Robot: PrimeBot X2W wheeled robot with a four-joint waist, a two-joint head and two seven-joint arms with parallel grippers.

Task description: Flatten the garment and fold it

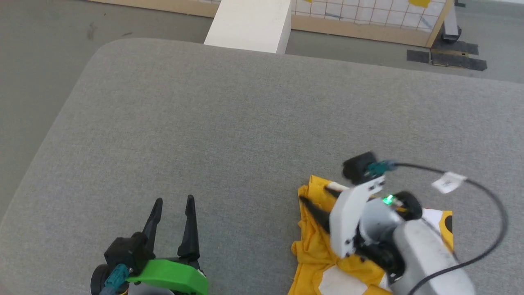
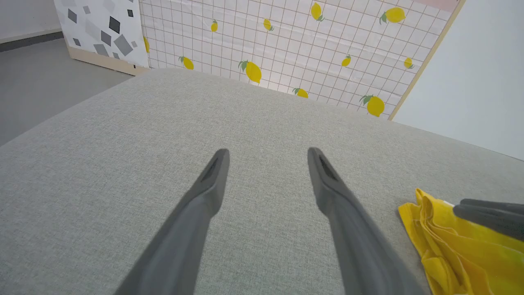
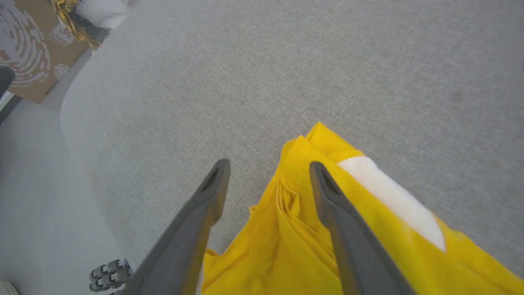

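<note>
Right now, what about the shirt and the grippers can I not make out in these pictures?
- Shirt, head view: the right arm covers its middle; the bottom edge cuts it off.
- Shirt, left wrist view: cut by the right and bottom edges.
- Right gripper, right wrist view: whether its finger touches the cloth is unclear.
- Print: folds hide most of it.

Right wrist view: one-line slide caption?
Open right hand above the crumpled yellow garment on a grey surface.

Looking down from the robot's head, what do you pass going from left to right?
Left gripper → grey pad → shirt. The right gripper hangs over the shirt, so it has no place of its own.
</note>
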